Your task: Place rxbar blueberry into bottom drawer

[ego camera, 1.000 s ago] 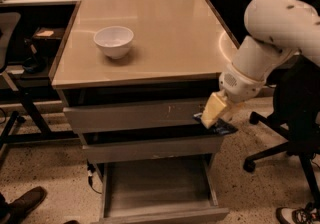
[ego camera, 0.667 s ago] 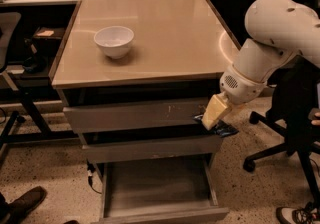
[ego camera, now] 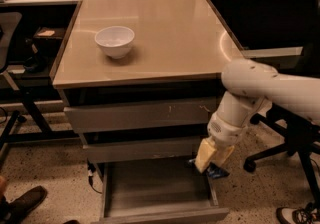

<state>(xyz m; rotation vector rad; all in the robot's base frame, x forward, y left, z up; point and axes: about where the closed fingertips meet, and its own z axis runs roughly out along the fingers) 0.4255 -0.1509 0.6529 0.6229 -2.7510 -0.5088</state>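
The white robot arm (ego camera: 260,93) is reaching down at the lower right of the frame. Its claw (ego camera: 212,157), with pale yellowish fingers, is hanging just over the right rim of the grey-brown bottom drawer (ego camera: 155,188), which is standing open. The claw seems to be pinching the small flat dark navy snack bar (ego camera: 216,170), though the grip itself is hard to make out. The bar's dark, slightly glossy ends are poking out on either side of the fingers. A round white bowl (ego camera: 115,41) is sitting on the beige counter (ego camera: 170,33) at upper left.
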